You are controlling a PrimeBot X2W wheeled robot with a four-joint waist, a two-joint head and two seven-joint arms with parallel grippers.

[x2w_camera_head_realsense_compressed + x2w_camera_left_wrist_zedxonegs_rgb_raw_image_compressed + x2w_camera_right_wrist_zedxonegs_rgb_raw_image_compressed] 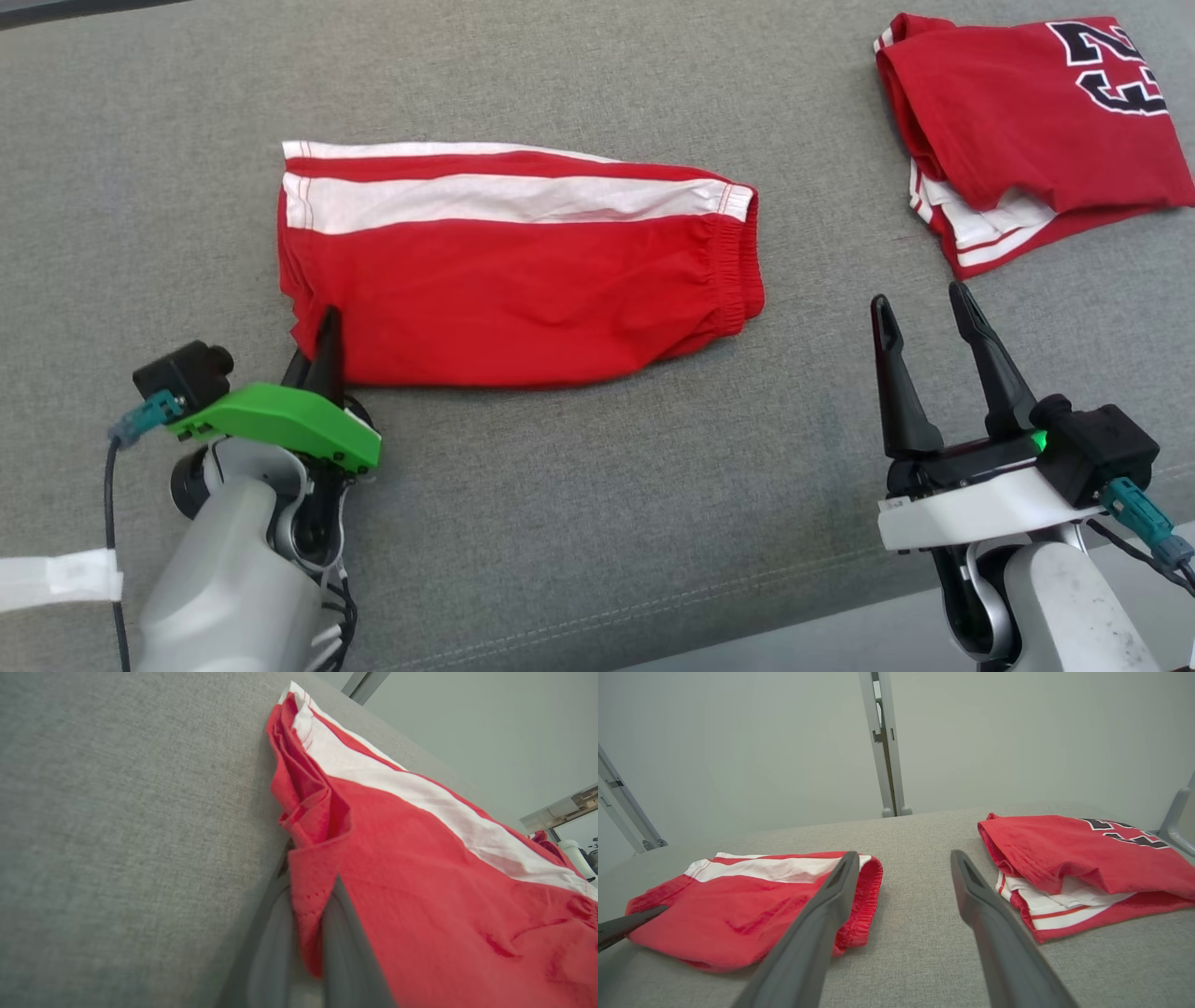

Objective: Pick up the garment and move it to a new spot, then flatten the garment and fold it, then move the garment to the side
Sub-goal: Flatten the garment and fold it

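Observation:
The garment (523,261) is a pair of red shorts with a white side stripe, folded in half and lying flat on the grey surface. My left gripper (322,341) is shut on the garment's lower left corner; the left wrist view has red cloth (308,914) pinched between the two fingers. In the right wrist view the garment (752,900) lies at the left, with the left gripper's fingertip (640,917) at its left edge. My right gripper (924,313) stands open over bare surface to the right of the garment's elastic waistband, holding nothing.
A second red garment (1027,121) with black numerals lies folded at the far right, seen also as the red pile (1083,868) in the right wrist view. The grey padded surface (597,504) has a seam and its front edge at the lower right.

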